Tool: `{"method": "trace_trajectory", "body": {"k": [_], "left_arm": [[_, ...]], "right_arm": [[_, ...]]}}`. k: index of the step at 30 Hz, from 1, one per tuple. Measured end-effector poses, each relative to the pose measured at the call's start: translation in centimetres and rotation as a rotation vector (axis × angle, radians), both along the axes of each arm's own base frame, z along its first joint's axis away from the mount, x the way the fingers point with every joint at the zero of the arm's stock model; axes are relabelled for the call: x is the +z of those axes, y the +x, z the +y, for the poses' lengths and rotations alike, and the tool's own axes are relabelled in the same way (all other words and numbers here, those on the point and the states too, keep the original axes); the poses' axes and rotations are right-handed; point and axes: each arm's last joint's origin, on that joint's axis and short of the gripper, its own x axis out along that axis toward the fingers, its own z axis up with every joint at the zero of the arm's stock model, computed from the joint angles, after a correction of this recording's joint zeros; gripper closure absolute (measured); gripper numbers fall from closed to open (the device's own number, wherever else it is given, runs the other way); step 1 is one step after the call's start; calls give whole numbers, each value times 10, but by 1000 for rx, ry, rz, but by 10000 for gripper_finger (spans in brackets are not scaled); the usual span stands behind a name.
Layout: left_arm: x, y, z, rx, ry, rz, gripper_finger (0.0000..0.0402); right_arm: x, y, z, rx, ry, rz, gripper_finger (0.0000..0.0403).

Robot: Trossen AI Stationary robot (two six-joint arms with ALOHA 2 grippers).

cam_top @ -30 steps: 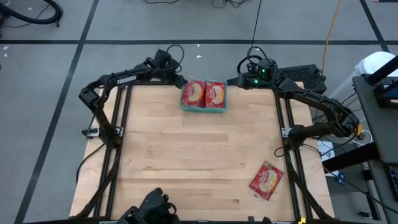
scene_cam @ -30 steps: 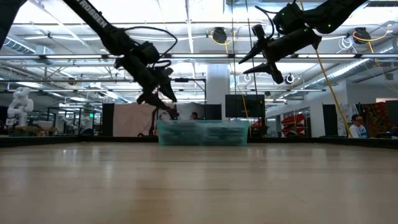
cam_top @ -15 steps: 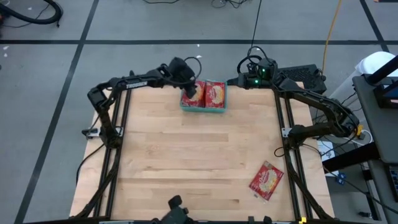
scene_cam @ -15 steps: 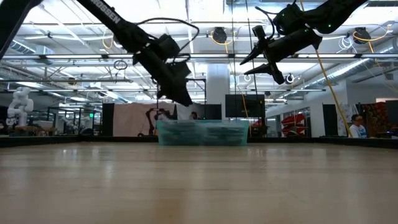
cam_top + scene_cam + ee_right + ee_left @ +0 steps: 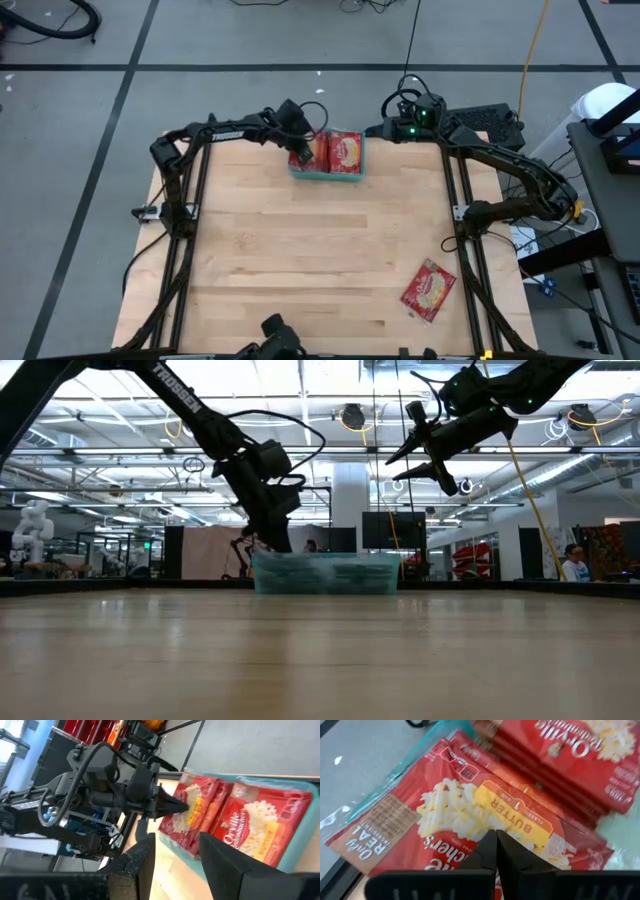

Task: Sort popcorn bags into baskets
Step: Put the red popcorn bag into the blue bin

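The teal basket [image 5: 325, 177] stands at the table's far edge, and two stacks of red popcorn bags lie flat in it: a left stack [image 5: 318, 148] and a right stack [image 5: 346, 150]. My left gripper [image 5: 303, 155] is shut and slants down over the left stack, its tip at the yellow-and-white picture on the top bag [image 5: 445, 810]. My right gripper [image 5: 172, 845] hangs open and empty, high above the table beside the basket's far right corner [image 5: 425, 448]. One more red bag [image 5: 428, 290] lies flat on the wood near the right front. My left gripper's shut fingertips [image 5: 490, 845] stand at the printed face of the left stack's top bag [image 5: 470, 815], near its middle. They come slanting down from above and from the table's left. Whether they touch the bag I cannot tell.
Black frame rails run along the table's left [image 5: 185, 200] and right [image 5: 462, 200] sides. Bare wood [image 5: 310, 250] spreads across the middle and near part of the table. Dark equipment [image 5: 490, 120] sits off the far right corner.
My left gripper has moved toward the table's near edge and down, from beside the basket to over its left stack of bags. On the way it has rolled and shut its fingers. The bags and my right gripper have kept still.
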Motion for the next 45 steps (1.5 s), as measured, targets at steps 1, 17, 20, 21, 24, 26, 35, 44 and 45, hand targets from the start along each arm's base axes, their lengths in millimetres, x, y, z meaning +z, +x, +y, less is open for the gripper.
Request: {"method": "trace_trajectory", "body": {"k": [1,17,20,21,24,26,35,44,45], "left_arm": [[1,-2,1,5,-5,9,398],[43,-15,3,12,83,-113,378],[33,-15,2,12,37,-71,378],[32,-16,1,22,15,-59,378],[35,-18,-1,53,-17,-61,378],[35,-23,-4,67,-54,-25,378],[29,-20,-30,-8,-250,42,378],[28,15,-94,-212,-299,72,378],[28,18,-102,-234,-289,80,378]], "right_arm": [[0,0,0,-7,-2,2,261],[-1,5,5,-27,21,6,261],[-2,11,13,10,56,10,261],[-3,13,17,34,76,15,261],[-5,12,31,115,160,56,261],[-5,8,45,135,217,114,261],[-12,-28,114,190,483,504,261],[-19,-40,164,330,576,796,261],[-19,-40,169,359,573,811,261]]}}
